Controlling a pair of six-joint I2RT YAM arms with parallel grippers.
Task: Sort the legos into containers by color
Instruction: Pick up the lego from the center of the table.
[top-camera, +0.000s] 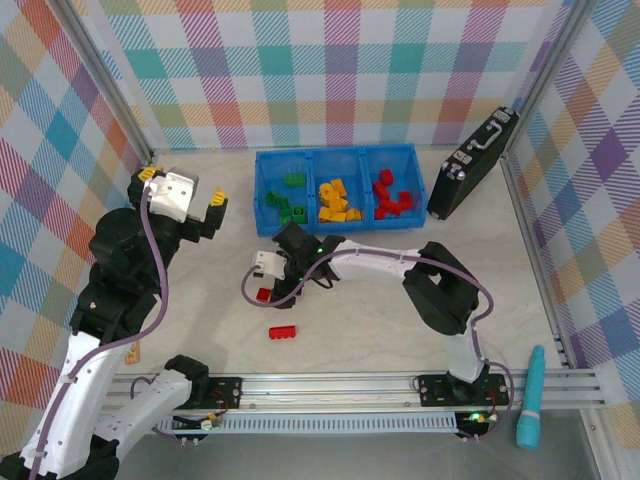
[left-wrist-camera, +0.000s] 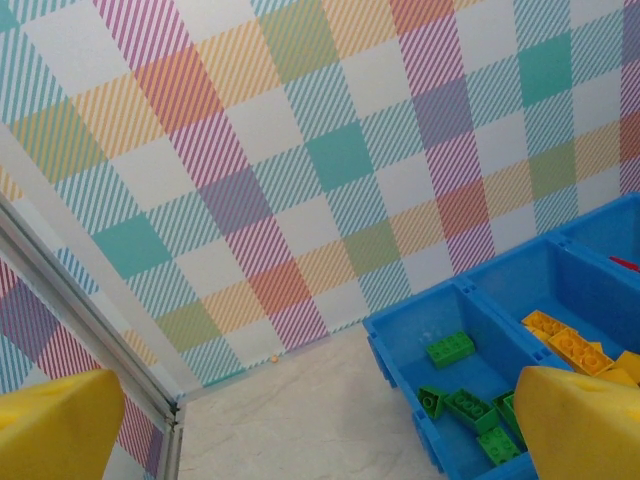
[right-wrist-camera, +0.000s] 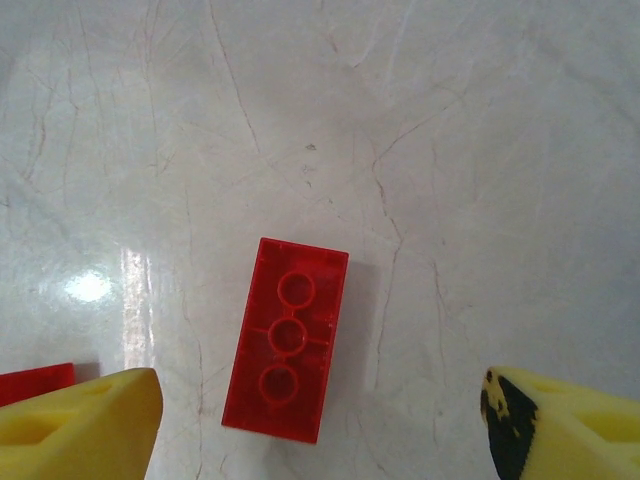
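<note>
Two red legos lie loose on the tabletop (top-camera: 380, 340), in front of the blue bin (top-camera: 335, 150). The first red lego (right-wrist-camera: 285, 340) lies underside up, its three round tubes showing, between the yellow fingertips (right-wrist-camera: 80, 420) of the right gripper (right-wrist-camera: 318, 415). The jaws stand wide apart and released, and the brick touches neither finger. The second red lego (top-camera: 283, 331) lies nearer the arm bases, apart from the first.

Bin contents are as follows: the left compartment (top-camera: 275, 170) holds green bricks, the middle compartment (top-camera: 350, 165) holds yellow-orange bricks, and the right compartment (top-camera: 405, 170) holds red bricks.

The left gripper (top-camera: 184, 186) is raised at the left side, off the tabletop. It is released, with the jaws wide apart and nothing between them. A black hard case (top-camera: 470, 165) stands to the right of the bin.
</note>
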